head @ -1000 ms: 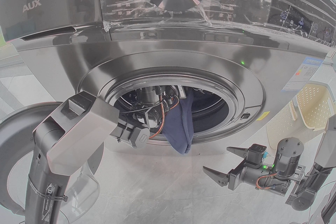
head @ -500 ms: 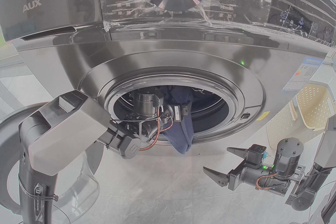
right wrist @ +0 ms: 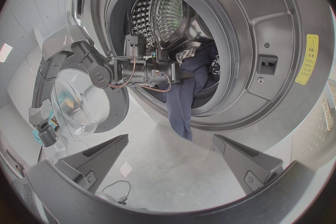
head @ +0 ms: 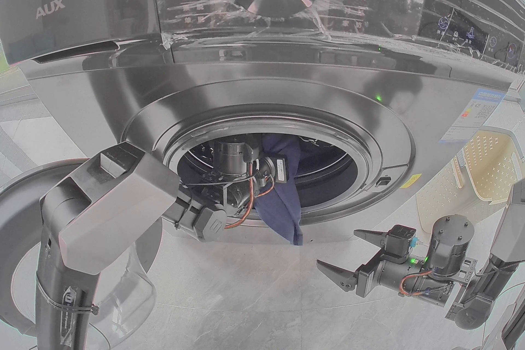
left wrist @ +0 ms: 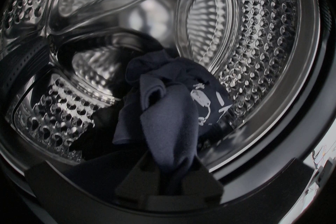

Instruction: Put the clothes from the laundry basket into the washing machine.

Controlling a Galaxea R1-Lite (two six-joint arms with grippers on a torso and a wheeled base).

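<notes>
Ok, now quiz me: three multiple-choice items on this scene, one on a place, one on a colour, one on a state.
1. Where does the garment lie?
A) flat on the floor
B) draped over the drum's lip
C) in the basket
2. Its main colour?
A) red
B) yellow
C) navy
3. The right claw is:
A) open
B) shut on cloth
C) shut, empty

Answers:
1 B: it hangs out of the opening, gripped by the left claw.
2 C: the cloth is dark blue.
3 A: its jaws stand wide apart, holding nothing.
</notes>
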